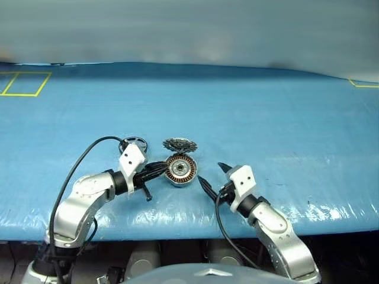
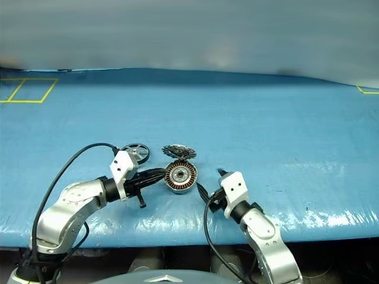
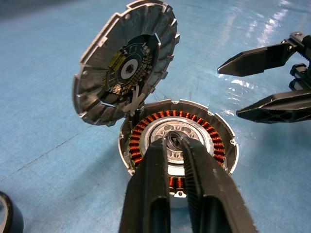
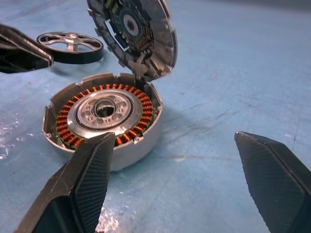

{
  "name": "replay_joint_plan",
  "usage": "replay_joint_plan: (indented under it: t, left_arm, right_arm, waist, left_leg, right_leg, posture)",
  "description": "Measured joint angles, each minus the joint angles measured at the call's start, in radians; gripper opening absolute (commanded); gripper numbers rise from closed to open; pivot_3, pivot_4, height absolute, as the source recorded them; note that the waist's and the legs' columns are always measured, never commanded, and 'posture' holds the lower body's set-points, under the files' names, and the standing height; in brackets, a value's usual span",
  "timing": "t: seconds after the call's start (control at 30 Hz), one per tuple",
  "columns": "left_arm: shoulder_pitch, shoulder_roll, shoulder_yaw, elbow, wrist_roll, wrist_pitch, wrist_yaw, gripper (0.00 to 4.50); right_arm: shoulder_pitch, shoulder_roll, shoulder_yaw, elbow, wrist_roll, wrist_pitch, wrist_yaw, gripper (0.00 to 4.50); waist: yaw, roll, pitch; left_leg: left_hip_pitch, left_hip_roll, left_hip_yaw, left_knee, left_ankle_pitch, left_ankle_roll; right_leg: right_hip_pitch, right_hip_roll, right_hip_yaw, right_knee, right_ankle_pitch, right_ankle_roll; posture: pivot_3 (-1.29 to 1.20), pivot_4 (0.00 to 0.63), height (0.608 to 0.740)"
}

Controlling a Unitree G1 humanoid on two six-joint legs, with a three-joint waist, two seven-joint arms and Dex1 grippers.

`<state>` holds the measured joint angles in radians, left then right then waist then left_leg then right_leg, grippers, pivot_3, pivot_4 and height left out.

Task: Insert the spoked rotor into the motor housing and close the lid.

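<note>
The motor housing [image 1: 180,170] sits on the blue counter [image 1: 284,130] near its front edge, between the two arms. It is open: the ring of copper windings and the silver centre face up, and nothing lies inside the cup. The lid [image 3: 127,60] stands tilted up from the far edge of the housing, joined there, with its patterned inner face turned toward the robot.

The spoked rotor [image 4: 71,45] lies flat on the counter just beyond the left arm, to the left of the housing and apart from it. The left wrist and its black cable [image 1: 74,171] sit between the robot and the rotor.

The left gripper [image 3: 176,145] has its two black fingers pressed together. Their tips end at the left rim of the housing, short of its silver centre. Whether they touch the metal cannot be told. They hold nothing.

The right gripper [image 4: 172,145] is spread wide and empty, hovering just to the right of the housing and pointing toward it.

Yellow tape lines [image 1: 26,83] mark the counter at its far corners.
</note>
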<state>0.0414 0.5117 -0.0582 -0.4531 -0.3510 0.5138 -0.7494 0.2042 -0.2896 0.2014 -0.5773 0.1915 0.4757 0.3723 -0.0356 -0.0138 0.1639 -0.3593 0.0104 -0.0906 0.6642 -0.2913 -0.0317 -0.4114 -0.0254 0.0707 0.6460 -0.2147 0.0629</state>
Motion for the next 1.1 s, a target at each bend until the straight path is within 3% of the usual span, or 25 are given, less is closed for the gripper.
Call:
replay_joint_plan:
  t: [0.07, 0.27, 0.5, 1.1]
  left_arm:
    - [0.044, -0.012, 0.007, -0.001, -0.001, -0.081, -0.003, 0.02]
    - [0.143, 0.005, 0.009, 0.000, 0.021, -0.206, -0.034, 0.00]
    - [0.205, -0.043, 0.025, 0.037, 0.040, -0.330, 0.018, 0.00]
    - [0.259, -0.043, 0.037, 0.074, 0.066, -0.394, 0.043, 0.00]
  right_arm:
    - [-0.054, -0.011, -0.004, -0.049, 0.041, 0.144, -0.006, 4.17]
    - [-0.188, -0.063, 0.030, -0.108, 0.070, 0.439, -0.029, 2.25]
    - [-0.301, -0.006, 0.115, -0.111, 0.069, 0.587, -0.085, 0.02]
    - [-0.389, 0.141, 0.171, 0.041, 0.021, 0.614, -0.197, 0.02]
  waist:
    - [0.000, 0.000, 0.000]
    - [-0.001, 0.000, 0.000]
    - [-0.002, 0.000, 0.000]
    - [-0.007, 0.000, 0.000]
  left_leg:
    - [0.000, 0.000, 0.000, 0.000, 0.000, 0.000]
    - [0.000, 0.000, 0.000, 0.000, 0.000, 0.000]
    - [0.000, 0.000, 0.001, -0.001, 0.000, 0.000]
    - [-0.001, 0.000, 0.000, -0.003, 0.000, 0.000]
  right_leg:
    - [0.000, 0.000, 0.000, 0.000, 0.000, 0.000]
    - [0.000, 0.000, 0.000, 0.000, -0.004, -0.003]
    - [-0.001, 0.000, 0.000, -0.001, -0.004, -0.002]
    - [-0.002, 0.000, -0.001, -0.001, -0.004, -0.001]
  posture:
    - [0.00, 0.150, 0.740]
    - [0.00, 0.150, 0.740]
    - [0.00, 0.150, 0.740]
    - [0.00, 0.150, 0.740]
